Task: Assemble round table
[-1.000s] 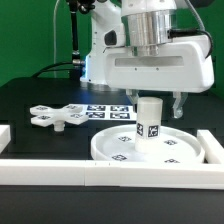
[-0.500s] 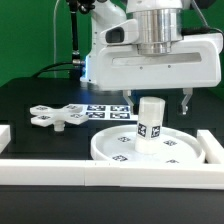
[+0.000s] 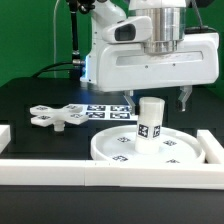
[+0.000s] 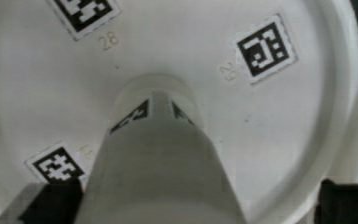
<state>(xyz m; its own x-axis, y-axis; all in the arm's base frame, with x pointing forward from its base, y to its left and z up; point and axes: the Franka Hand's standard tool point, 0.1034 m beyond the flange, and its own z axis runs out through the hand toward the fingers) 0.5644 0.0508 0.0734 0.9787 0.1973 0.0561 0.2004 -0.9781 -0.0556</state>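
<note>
The large round disc lies flat on the table at the front. The short thick cylinder leg stands upright in its middle. My gripper is open just above the leg's top, one finger on each side, and the left one touches the leg. The flat cross-shaped foot piece lies on the black table at the exterior view's left. In the wrist view I look down along the leg onto the tagged disc. My dark fingertips show at the frame's edge on either side of the leg.
Long white border rails run along the front, at the exterior view's left and at its right. The marker board lies behind the disc. A green wall stands at the back.
My open gripper has turned at the leg's top. The leg stays upright in the disc.
</note>
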